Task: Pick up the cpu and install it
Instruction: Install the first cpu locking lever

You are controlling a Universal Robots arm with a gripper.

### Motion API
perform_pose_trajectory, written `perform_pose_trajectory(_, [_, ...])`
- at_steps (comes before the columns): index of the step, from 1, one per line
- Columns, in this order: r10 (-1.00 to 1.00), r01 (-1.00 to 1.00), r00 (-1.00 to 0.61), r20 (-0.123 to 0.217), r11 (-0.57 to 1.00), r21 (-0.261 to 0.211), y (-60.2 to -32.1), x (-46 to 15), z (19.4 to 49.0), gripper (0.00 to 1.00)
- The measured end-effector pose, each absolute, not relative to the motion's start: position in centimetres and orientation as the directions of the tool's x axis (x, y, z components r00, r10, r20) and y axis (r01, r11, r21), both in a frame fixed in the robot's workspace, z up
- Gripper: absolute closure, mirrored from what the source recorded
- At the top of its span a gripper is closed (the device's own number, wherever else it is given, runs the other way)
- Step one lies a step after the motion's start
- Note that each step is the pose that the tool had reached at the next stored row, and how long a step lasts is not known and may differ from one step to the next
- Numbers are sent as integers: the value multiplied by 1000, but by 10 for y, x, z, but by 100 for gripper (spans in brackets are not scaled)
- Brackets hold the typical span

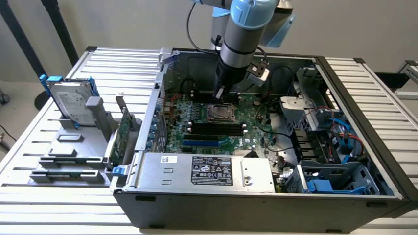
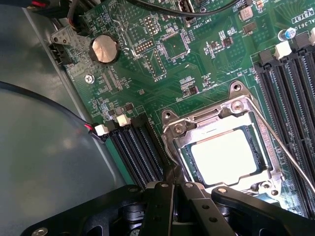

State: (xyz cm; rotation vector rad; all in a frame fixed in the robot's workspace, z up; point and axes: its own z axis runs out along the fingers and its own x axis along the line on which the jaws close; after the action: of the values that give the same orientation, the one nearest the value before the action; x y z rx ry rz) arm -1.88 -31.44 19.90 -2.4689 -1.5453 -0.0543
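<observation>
One cpu (image 2: 225, 155) seated in one socket (image 2: 216, 129).
One gripper (image 2: 175, 189) closed, empty, beside the socket.

Exterior view: high, off the arm, angled down over the open computer case (image 1: 261, 196) lying on the slatted counter (image 1: 52, 205); whole case and arm in frame, moderate distance. Wrist view: close above the motherboard (image 2: 162, 54), looking steeply down past the gripper (image 2: 174, 189). Shared ground: the socket frame (image 1: 221, 113) (image 2: 197, 118) holding the cpu (image 2: 224, 155), plus adjacent black memory slots (image 1: 212, 128) (image 2: 135, 150).
</observation>
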Motion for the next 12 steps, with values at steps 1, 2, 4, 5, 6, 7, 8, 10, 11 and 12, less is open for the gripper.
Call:
perform_pose_trajectory(1, [883, 892, 444, 152, -419, -173, -314, -19, 199, 89])
perform_pose_trajectory(2, [883, 892, 444, 153, -418, -173, -314, -19, 199, 89])
perform_pose_trajectory(4, [883, 892, 444, 155, -418, -174, -314, -19, 199, 89])
perform_pose_trajectory(5, [883, 892, 444, 155, -418, -174, -314, -19, 199, 89])
perform_pose_trajectory(6, [882, 892, 444, 156, -418, -175, -314, -19, 199, 89])
perform_pose_trajectory(7, [882, 892, 444, 156, -418, -175, -314, -19, 199, 89])
perform_pose_trajectory(8, [882, 892, 444, 156, -418, -175, -314, -19, 199, 89])
perform_pose_trajectory(10, [882, 892, 444, 156, -418, -175, -314, -19, 199, 89])
perform_pose_trajectory(11, [882, 891, 444, 156, -418, -175, -314, -19, 199, 89])
perform_pose_trajectory(12, [882, 891, 444, 156, -418, -175, -314, -19, 199, 89])
